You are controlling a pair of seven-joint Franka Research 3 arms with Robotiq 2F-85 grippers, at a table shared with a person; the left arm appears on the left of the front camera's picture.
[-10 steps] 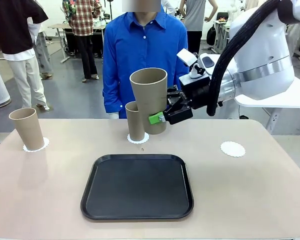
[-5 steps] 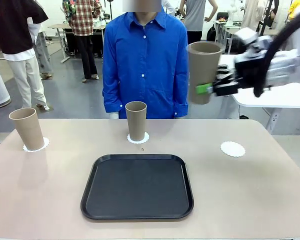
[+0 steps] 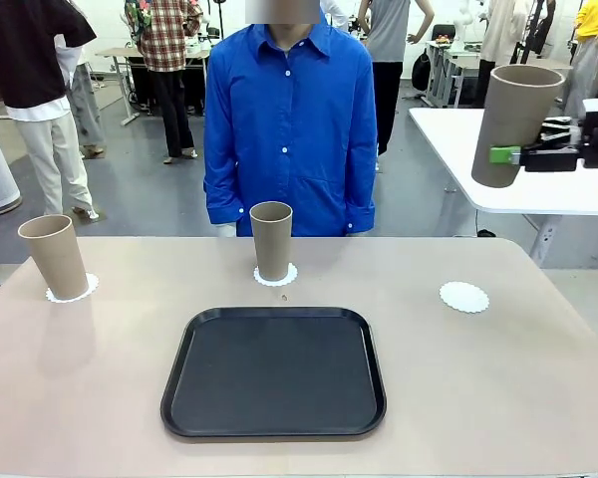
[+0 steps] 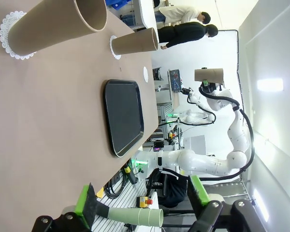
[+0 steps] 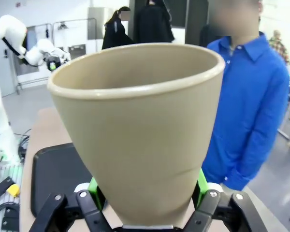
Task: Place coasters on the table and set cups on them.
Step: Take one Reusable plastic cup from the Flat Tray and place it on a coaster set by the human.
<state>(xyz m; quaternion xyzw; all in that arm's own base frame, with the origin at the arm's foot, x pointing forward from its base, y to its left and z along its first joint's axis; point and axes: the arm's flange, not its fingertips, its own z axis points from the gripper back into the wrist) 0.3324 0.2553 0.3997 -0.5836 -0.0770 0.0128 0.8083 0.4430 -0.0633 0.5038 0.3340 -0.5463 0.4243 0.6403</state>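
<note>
High up and off to the side of the empty coaster, the right gripper holds the third cup tight. Bring it across, then lower it straight, slowly, onto the coaster's middle.

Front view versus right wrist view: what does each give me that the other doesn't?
Front only: two cups standing on coasters, and a bare coaster on the table to the right. Right wrist only: a close look at the held cup's open mouth and the green pads against its lower wall. Both: the right gripper shut on the third cup, the black tray, and the person in blue.
</note>
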